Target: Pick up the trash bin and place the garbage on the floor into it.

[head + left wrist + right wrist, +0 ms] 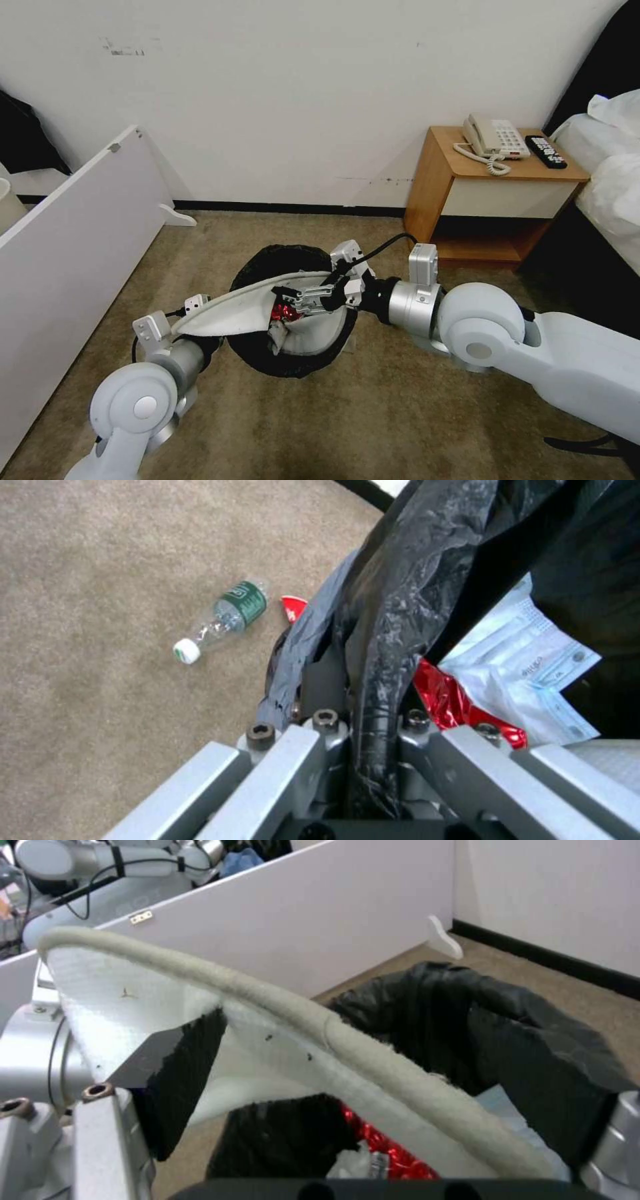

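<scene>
The trash bin [287, 357], lined with a black bag, hangs above the carpet floor [373, 413]. My left gripper [367, 690] is shut on its bagged rim [400, 605]. A white slipper [240, 313] lies across the bin's mouth and over my left wrist [167, 353]. Over the bin, my right gripper [283, 303] stands open with the slipper [200, 1005] between its spread fingers; one black pad [180, 1075] lies against the sole. Inside the bin are a red wrapper [460, 705] and white-blue packets [527, 675]. A clear green-labelled bottle [223, 620] and a red scrap [292, 607] lie on the carpet under the bin.
A white panel [73, 227] leans along the left. A wooden nightstand [480, 200] with a phone and a remote stands at the back right, with a bed [613, 173] beside it. Open carpet lies in front of me.
</scene>
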